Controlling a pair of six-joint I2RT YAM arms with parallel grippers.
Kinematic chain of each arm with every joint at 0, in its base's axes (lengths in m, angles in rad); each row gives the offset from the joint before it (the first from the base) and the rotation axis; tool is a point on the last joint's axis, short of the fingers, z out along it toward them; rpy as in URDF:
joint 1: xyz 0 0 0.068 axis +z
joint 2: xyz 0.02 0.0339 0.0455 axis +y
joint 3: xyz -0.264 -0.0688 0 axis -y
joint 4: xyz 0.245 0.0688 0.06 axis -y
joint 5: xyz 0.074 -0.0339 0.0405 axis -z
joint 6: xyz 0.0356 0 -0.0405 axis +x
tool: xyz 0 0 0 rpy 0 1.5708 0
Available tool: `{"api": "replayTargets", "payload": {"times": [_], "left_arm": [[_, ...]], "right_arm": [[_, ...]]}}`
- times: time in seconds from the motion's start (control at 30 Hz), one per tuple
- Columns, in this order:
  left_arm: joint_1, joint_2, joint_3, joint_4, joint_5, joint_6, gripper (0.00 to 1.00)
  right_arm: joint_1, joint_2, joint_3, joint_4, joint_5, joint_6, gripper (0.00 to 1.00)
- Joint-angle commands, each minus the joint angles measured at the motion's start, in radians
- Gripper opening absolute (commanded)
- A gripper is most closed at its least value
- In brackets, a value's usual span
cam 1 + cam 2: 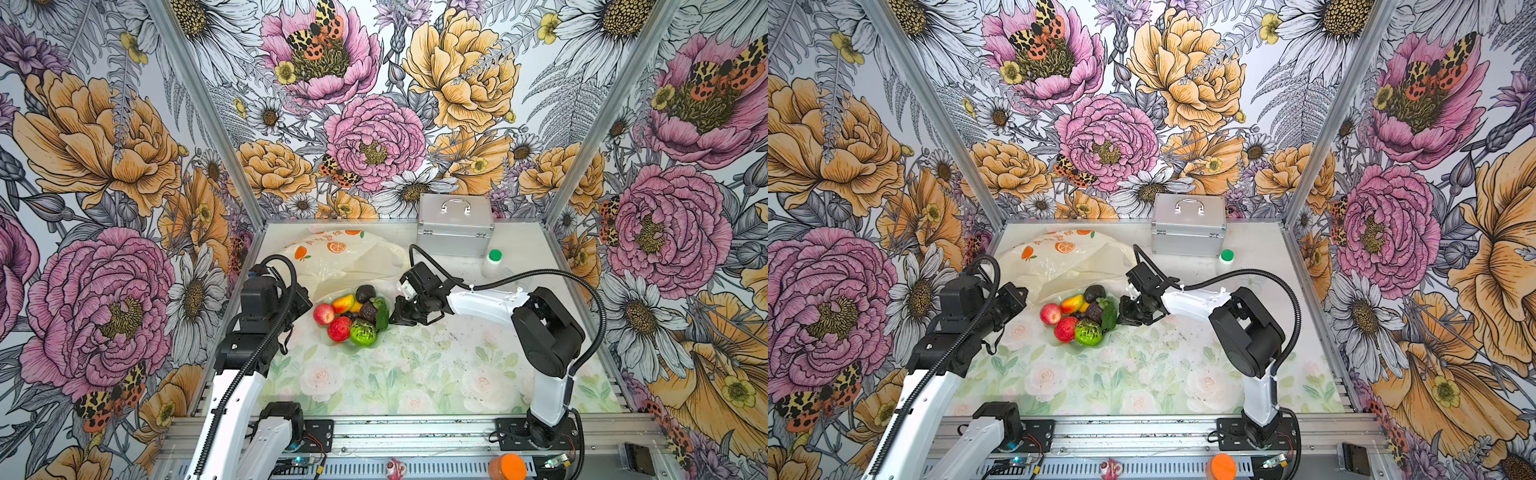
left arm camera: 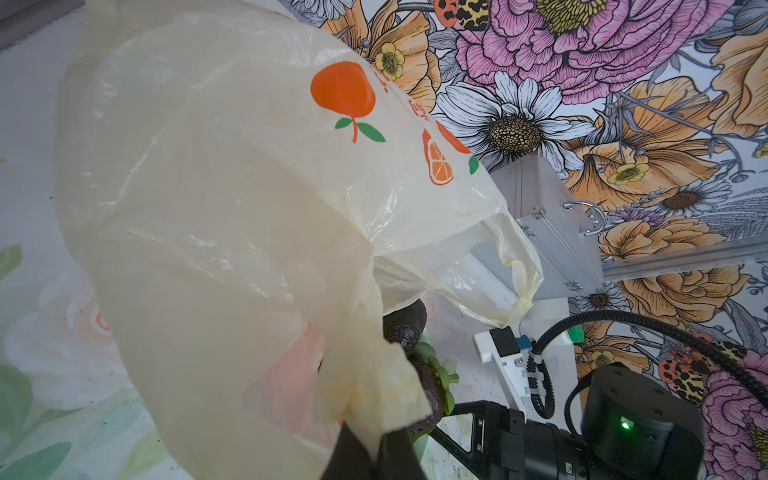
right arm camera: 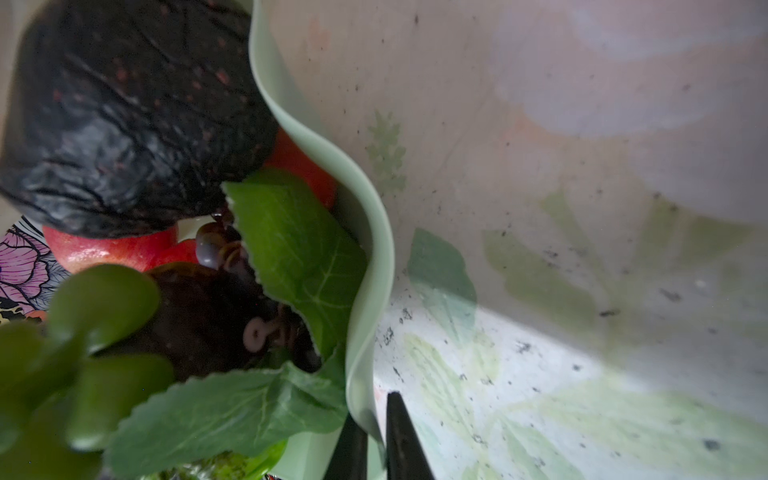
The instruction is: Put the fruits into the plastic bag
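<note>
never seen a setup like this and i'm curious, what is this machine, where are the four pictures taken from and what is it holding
These are two robot arms bolted to a table, each ending in a two-fingered gripper. Two pictures look down from above. The other two come from cameras on the arms' wrists. On the table lie a plastic bag, a pale green dish of toy fruits, among them an apple, strawberry, mango and avocado, plus a silver metal case and a green-capped bottle. The left gripper is shut on the bag's edge. The right gripper pinches the dish's rim.
</note>
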Motion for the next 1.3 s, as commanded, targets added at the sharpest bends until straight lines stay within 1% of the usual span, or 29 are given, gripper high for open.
{"api": "replayTargets", "payload": {"times": [0.0,0.2,0.77,1.0,1.27], "left_arm": [[-0.007,-0.001,0.003,-0.004,-0.018,0.025,0.00],[-0.008,-0.001,0.002,-0.005,-0.023,0.028,0.00],[-0.007,-0.007,-0.008,-0.010,-0.030,0.034,0.00],[-0.006,-0.004,-0.010,-0.011,-0.032,0.034,0.00],[-0.007,-0.003,-0.004,-0.021,-0.041,0.042,0.00]], "right_arm": [[0.006,0.010,0.018,0.016,0.005,-0.019,0.10],[0.006,-0.013,0.007,0.015,0.020,-0.038,0.06],[0.004,-0.040,-0.028,0.004,0.040,-0.105,0.04],[-0.007,-0.075,-0.075,-0.011,0.060,-0.135,0.04],[-0.055,-0.152,-0.163,-0.020,0.075,-0.160,0.04]]}}
